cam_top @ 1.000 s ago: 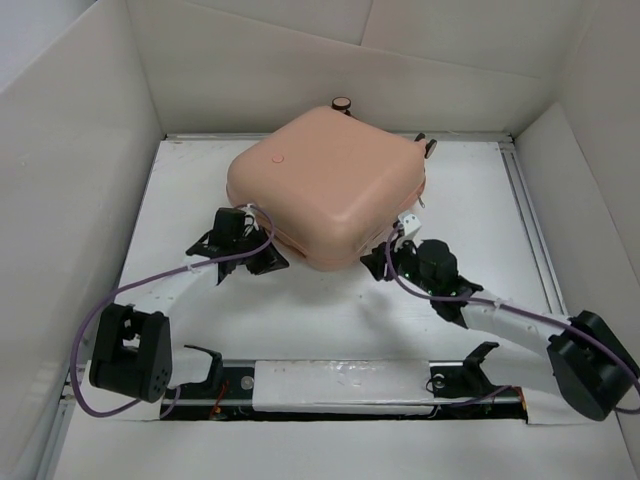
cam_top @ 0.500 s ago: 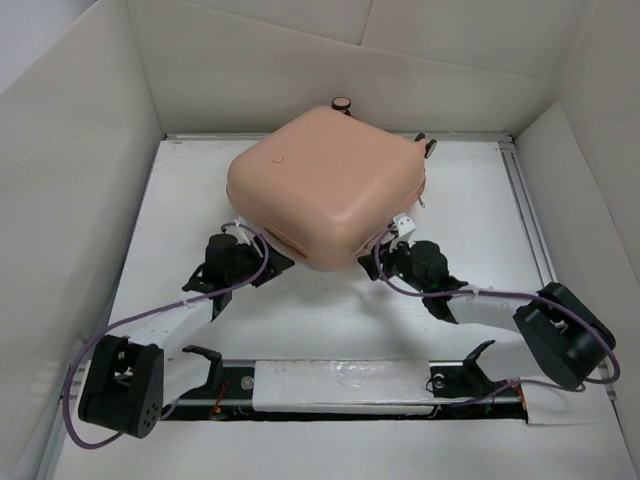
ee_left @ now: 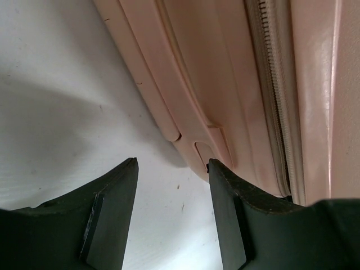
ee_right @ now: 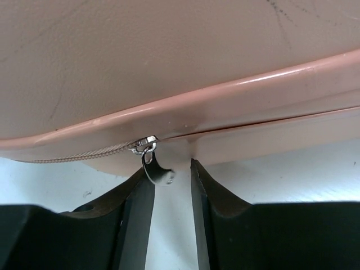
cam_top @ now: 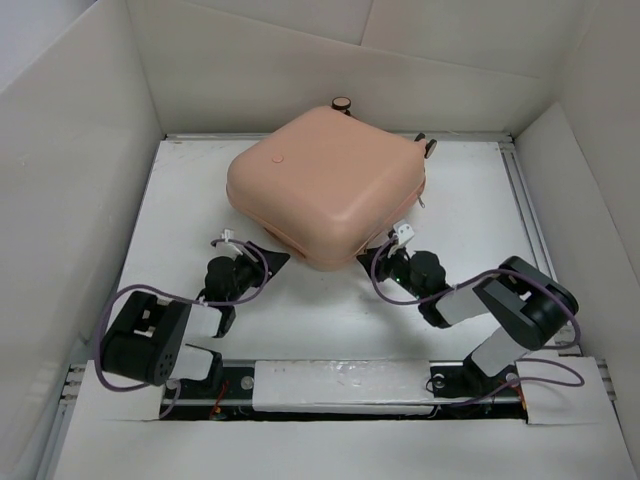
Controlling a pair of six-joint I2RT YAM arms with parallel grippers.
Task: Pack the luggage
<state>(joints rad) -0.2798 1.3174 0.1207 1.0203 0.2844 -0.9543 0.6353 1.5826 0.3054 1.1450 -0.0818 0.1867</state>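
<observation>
The peach-pink luggage point(cam_top: 325, 185) lies flat and closed at the back middle of the table, its round button point(cam_top: 278, 157) facing up. My left gripper point(cam_top: 264, 262) is open and empty at its near left edge; in the left wrist view point(ee_left: 171, 169) the shell point(ee_left: 225, 84) and its zipper point(ee_left: 273, 84) fill the space just beyond the tips. My right gripper point(cam_top: 374, 262) is at the near right edge. In the right wrist view point(ee_right: 171, 171) its jaws stand narrowly apart, and the silver zipper pull point(ee_right: 154, 169) hangs between the tips against the left finger, below the shell point(ee_right: 169, 56).
Two caster wheels point(cam_top: 342, 102) point(cam_top: 431, 147) stick out at the luggage's far side. White walls point(cam_top: 80, 180) enclose the table on the left, back and right. A metal rail point(cam_top: 340, 385) runs along the near edge between the arm bases.
Both arms have folded back toward their bases, but both grippers are still at the luggage's edge. The luggage has not moved.
</observation>
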